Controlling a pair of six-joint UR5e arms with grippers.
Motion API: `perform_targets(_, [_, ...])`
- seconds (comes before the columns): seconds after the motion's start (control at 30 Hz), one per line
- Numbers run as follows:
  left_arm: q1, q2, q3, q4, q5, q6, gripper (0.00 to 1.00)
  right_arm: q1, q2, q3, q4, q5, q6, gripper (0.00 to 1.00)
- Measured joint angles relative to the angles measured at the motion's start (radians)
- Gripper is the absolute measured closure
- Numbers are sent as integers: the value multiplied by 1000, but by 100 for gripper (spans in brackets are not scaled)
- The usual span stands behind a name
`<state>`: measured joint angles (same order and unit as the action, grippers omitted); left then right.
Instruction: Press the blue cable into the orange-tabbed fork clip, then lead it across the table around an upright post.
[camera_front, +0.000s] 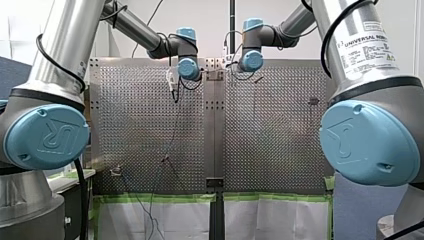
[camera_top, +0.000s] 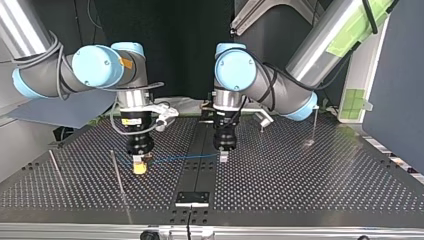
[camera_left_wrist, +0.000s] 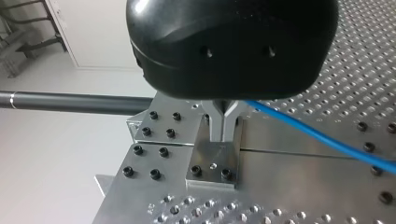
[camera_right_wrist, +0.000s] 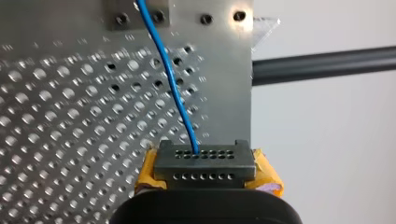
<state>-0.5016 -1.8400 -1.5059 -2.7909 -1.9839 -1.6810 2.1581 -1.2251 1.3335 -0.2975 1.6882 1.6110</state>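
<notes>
Stretching away from the small bolted plate, the blue cable ran in a nearly straight, taut-looking line just above the perforated table to my right gripper, which sat well apart from the plate. Yellow-orange pads there flanked a grey holed block where the cable ended, and I judged that gripper to be clenched on the cable. My left gripper hung directly over the plate, so it was much the nearer arm to that end of the cable. Whether it was clenched or released I could not tell, because its black body hid the place where the cable reached it. The grey forked piece above the plate was my left gripper's own fingers, and the cable disappeared near them. No orange tab showed there, so I could not make out the clip. The cable's long axis lay level and pointed away from the plate toward the right gripper, so the coming press would probably need to go straight down toward the plate. A thin upright post stood beyond the right gripper, farther still from the plate.
</notes>
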Motion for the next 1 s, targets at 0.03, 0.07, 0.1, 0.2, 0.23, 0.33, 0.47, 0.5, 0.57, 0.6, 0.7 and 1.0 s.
perform_targets(0.03, [-2,-6,7,-6,1,-1,100,-3,-3,0,3,0,1,100])
perform_targets(0.07, [-5,-14,17,-15,3,-2,100,-7,-6,-1,8,0,1,100])
perform_targets(0.1, [-9,-21,25,-22,3,-3,100,-11,-9,-1,12,0,1,100])
perform_targets(0.2, [-20,-36,54,-48,4,-4,100,-22,-16,-2,22,-1,1,100])
perform_targets(0.23, [-23,-38,63,-54,4,-5,100,-25,-17,-3,24,-1,1,100])
perform_targets(0.33, [-29,-41,91,-75,4,-6,100,-37,-21,-7,34,-1,2,100])
perform_targets(0.47, [-35,-43,128,-98,5,-6,100,-52,-23,-21,62,-2,8,100])
perform_targets(0.5, [-36,-43,136,-100,6,-7,100,-55,-23,-26,69,-2,8,100])
perform_targets(0.57, [-39,-46,154,-103,9,-7,100,-64,-23,-35,89,-4,11,100])
perform_targets(0.6, [-40,-50,162,-106,10,-7,100,-67,-23,-39,98,-6,12,100])
perform_targets(0.7, [-48,-69,189,-124,12,-6,100,-78,-23,-48,128,-15,16,100])
perform_targets(1.0, [-77,-106,269,-167,13,-20,100,-109,-23,-92,202,-25,26,100])
